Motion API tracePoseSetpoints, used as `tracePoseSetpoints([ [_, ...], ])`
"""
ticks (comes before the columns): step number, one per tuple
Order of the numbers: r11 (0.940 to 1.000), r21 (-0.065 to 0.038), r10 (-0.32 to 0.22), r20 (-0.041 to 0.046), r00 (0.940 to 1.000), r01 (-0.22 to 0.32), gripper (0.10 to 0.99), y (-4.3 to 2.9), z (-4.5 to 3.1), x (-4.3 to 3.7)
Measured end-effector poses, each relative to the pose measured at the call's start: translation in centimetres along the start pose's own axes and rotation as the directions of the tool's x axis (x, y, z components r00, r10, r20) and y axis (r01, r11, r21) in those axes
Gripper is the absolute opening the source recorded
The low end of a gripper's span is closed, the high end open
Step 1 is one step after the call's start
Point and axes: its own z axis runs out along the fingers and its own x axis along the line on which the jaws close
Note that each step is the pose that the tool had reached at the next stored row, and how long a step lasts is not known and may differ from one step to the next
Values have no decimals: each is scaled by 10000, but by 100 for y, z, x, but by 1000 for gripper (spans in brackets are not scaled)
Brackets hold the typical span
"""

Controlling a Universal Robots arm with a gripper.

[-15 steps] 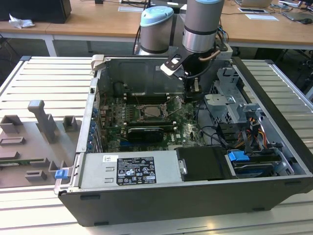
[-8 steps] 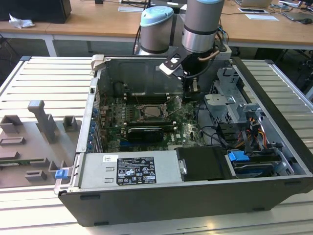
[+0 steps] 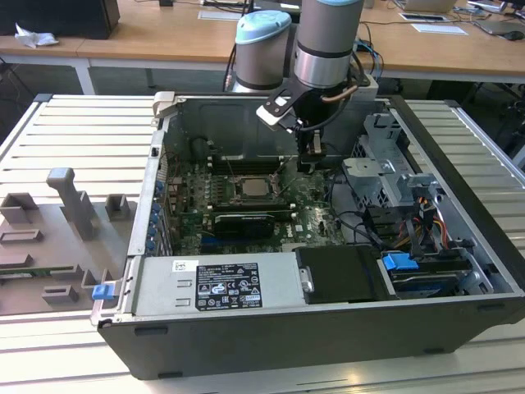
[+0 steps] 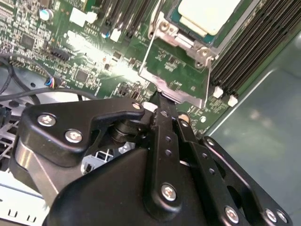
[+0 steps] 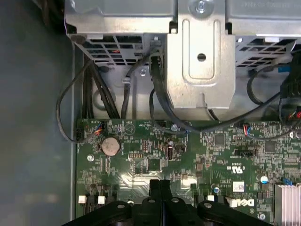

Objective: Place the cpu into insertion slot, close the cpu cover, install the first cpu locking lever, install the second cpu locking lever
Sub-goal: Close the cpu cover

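The gripper [image 4: 160,98], clenched on nothing, hovers over the green board [image 4: 94,47] (tips just beside the free edge of the open cpu cover) near the cpu [image 4: 207,14].

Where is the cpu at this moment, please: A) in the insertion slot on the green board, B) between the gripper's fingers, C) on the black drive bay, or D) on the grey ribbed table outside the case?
A: in the second wrist view the cpu lies pale-topped within the insertion slot rim, apart from the gripper, with the cpu cover swung open off it.
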Motion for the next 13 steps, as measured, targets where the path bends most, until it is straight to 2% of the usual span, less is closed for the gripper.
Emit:
tracePoseSetpoints([
  [13,10000,1,0,0,10000,0,106,-68,-2,0],
])
